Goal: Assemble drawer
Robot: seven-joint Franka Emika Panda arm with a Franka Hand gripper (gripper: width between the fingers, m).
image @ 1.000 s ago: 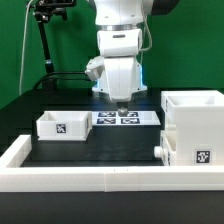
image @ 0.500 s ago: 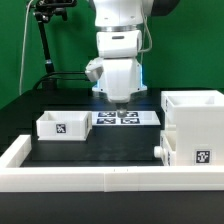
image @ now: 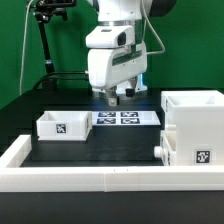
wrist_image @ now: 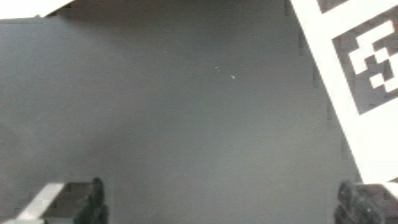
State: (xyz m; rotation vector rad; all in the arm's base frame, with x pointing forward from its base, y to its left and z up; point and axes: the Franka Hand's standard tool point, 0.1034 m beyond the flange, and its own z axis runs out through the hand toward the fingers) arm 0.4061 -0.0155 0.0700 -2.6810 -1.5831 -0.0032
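Claw point(image: 118, 96) moved sideways; wrist cam: fingers point(wrist_image: 75, 198) apart

This is a robotics lab, set up as a test cell: a white arm point(image: 118, 55) stands at a black desk point(image: 110, 145) that is closed in by a low white rim wall point(image: 90, 178), and a plain green curtain point(image: 70, 45) hangs behind it. Square black-and-white tags are printed on the marker board point(image: 122, 118), on the tray point(image: 62, 127) and on the shell point(image: 197, 130). A black stand point(image: 46, 40) with gear on top rises at the back, on the exterior view's left.
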